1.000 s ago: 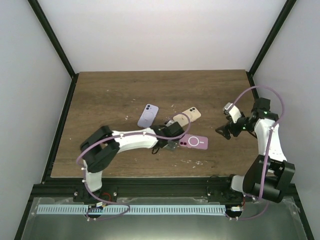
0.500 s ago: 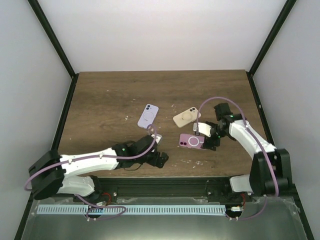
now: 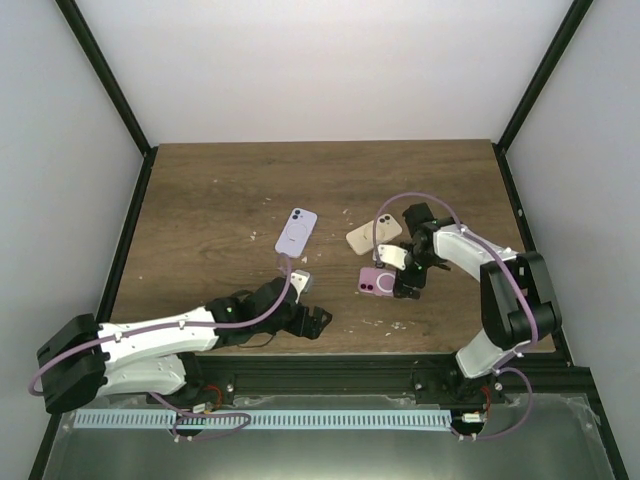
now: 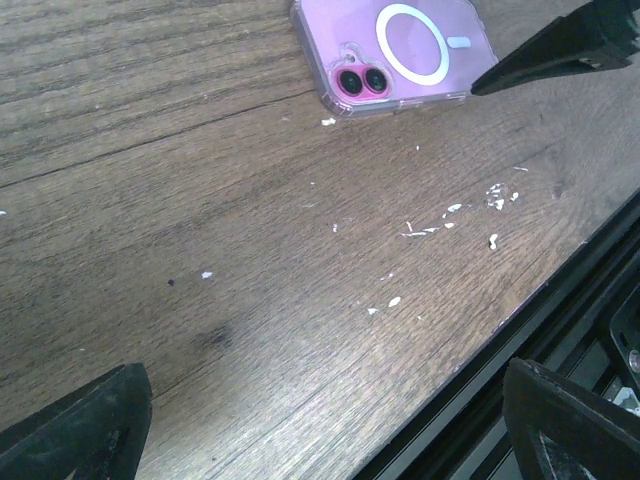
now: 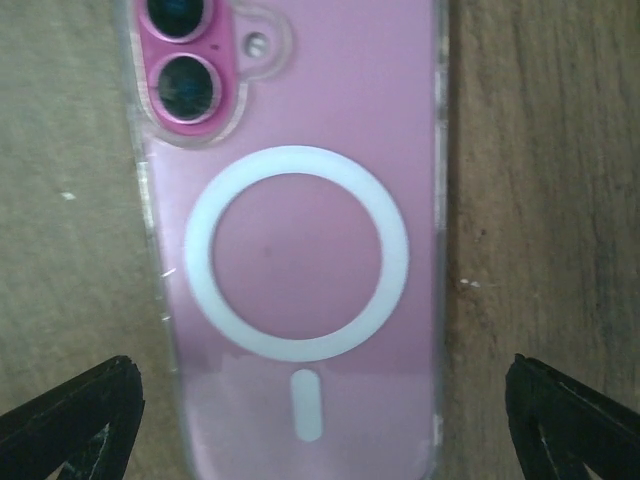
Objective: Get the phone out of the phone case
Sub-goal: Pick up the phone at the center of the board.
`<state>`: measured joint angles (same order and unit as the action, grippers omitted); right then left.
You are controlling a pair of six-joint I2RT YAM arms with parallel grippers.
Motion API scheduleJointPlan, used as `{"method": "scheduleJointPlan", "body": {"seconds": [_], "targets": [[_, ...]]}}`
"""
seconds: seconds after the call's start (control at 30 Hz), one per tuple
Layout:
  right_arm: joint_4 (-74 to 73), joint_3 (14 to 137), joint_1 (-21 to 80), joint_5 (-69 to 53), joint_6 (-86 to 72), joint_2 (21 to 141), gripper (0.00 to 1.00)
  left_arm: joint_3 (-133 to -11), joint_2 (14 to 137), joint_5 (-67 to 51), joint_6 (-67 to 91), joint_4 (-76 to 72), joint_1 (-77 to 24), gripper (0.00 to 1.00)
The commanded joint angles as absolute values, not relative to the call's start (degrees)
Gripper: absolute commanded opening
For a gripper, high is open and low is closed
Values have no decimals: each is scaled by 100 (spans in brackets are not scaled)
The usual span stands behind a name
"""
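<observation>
Pink cased phone [image 5: 300,250], flat on wood, beneath right gripper [image 5: 320,400]

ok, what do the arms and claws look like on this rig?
The left arm and right arm have white link shells with black joints and bases. A loose lilac cable runs along each. The left claw and right claw are black, each with two tapered fingers. No markings I can read.

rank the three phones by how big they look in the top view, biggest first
1. lavender phone and beige phone: look alike, can't rank them
2. pink phone: least showing, one end under the right gripper
</observation>
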<state>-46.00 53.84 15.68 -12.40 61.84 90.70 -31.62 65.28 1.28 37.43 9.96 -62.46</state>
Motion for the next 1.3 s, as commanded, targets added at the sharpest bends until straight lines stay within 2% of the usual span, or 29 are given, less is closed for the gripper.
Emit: {"method": "scheduleJointPlan", "body": {"seconds": [0.0, 0.13, 0.37, 0.43, 0.67, 0.97, 1.13, 1.27], "targets": [[-4119, 5401, 1690, -720, 5819, 9253, 100, -3030, 6367, 205, 3881, 689, -6258, 97], [-4034, 5337, 1830, -573, 5749, 9327, 99, -2997, 6358, 242, 3893, 653, -6266, 97], [-4180, 5210, 2144, -541, 5727, 9299, 88, -2887, 6401, 247, 3968, 582, -6254, 97], [-4331, 5252, 2155, -615, 5705, 9345, 87, -2866, 6379, 246, 3983, 565, -6260, 97], [-4895, 5218, 2153, -1081, 5902, 9248, 93, -2807, 6359, 264, 3980, 480, -6258, 97], [-4664, 4907, 2170, -791, 5630, 9140, 97, -2799, 6509, 212, 4031, 354, -6258, 97], [-3908, 4578, 2290, -137, 4893, 9042, 90, -2776, 6571, 280, 4129, 330, -6258, 97], [-4063, 4560, 2312, -551, 4438, 9140, 74, -2753, 6638, 312, 4162, 267, -6258, 97]]}}
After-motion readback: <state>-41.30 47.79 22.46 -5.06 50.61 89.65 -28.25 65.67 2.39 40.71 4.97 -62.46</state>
